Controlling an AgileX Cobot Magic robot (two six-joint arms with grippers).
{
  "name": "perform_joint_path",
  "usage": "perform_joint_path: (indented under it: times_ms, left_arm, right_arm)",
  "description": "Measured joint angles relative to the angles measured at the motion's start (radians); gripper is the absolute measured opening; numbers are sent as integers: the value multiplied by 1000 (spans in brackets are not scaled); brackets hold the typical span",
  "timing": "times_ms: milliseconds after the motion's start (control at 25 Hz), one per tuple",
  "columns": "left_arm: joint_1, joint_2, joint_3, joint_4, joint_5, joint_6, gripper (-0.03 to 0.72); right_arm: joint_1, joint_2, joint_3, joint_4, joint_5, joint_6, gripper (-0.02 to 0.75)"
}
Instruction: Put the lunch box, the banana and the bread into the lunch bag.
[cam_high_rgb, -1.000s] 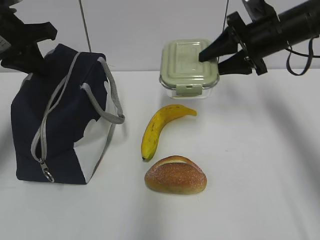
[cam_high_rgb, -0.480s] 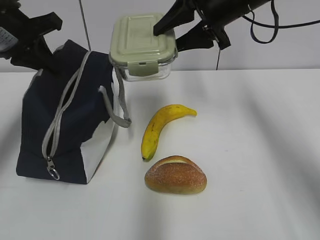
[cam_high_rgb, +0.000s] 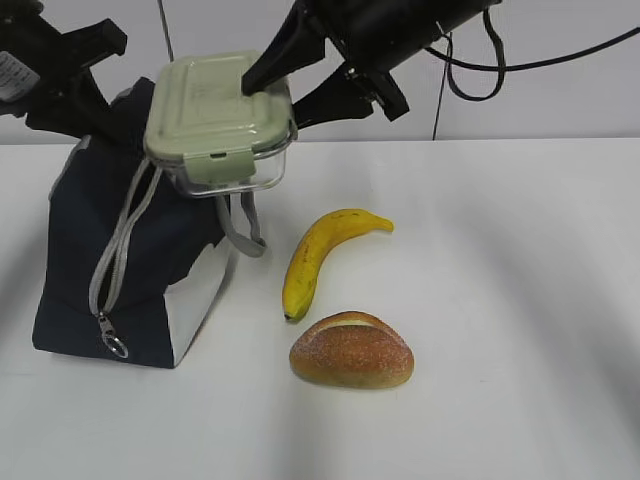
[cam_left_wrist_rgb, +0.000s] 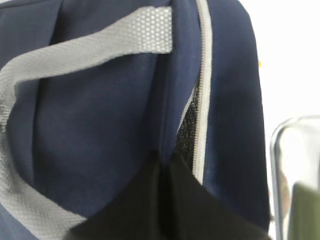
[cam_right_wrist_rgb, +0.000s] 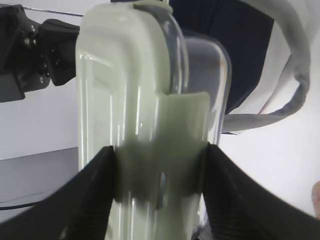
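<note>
My right gripper (cam_high_rgb: 281, 94) is shut on the pale green lunch box (cam_high_rgb: 220, 110), holding it by its right end in the air over the top right of the navy lunch bag (cam_high_rgb: 150, 250). The right wrist view shows the lunch box (cam_right_wrist_rgb: 130, 75) clamped edge-on between the right gripper's (cam_right_wrist_rgb: 160, 150) black fingers, with the lunch bag (cam_right_wrist_rgb: 240, 45) behind it. My left gripper (cam_left_wrist_rgb: 162, 167) is shut on the lunch bag's (cam_left_wrist_rgb: 100, 125) navy fabric beside the grey zipper (cam_left_wrist_rgb: 202, 100), at the bag's upper left. The yellow banana (cam_high_rgb: 320, 255) and the brown bread (cam_high_rgb: 351, 350) lie on the table to the bag's right.
The white table (cam_high_rgb: 520, 300) meets a white wall at the back. A grey strap handle (cam_high_rgb: 245, 230) hangs down the bag's right side, under the lunch box. The zipper's ring pull (cam_high_rgb: 115, 345) dangles low on the bag's front. Black cables (cam_high_rgb: 470, 80) trail from the right arm.
The right gripper has lifted the lunch box off the back of the table and carried it left to above the bag. The bag's top has leaned a little to the right.
</note>
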Motion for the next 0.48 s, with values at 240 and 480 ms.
perform_joint_path:
  times_ms: [240, 480]
  left_arm:
    - [0, 0, 0, -3, 5, 0, -1]
    - [0, 0, 0, -9, 10, 0, -1]
  right_arm:
    - [43, 6, 0, -12, -44, 25, 383]
    - [48, 42, -1, -158, -103, 108, 383]
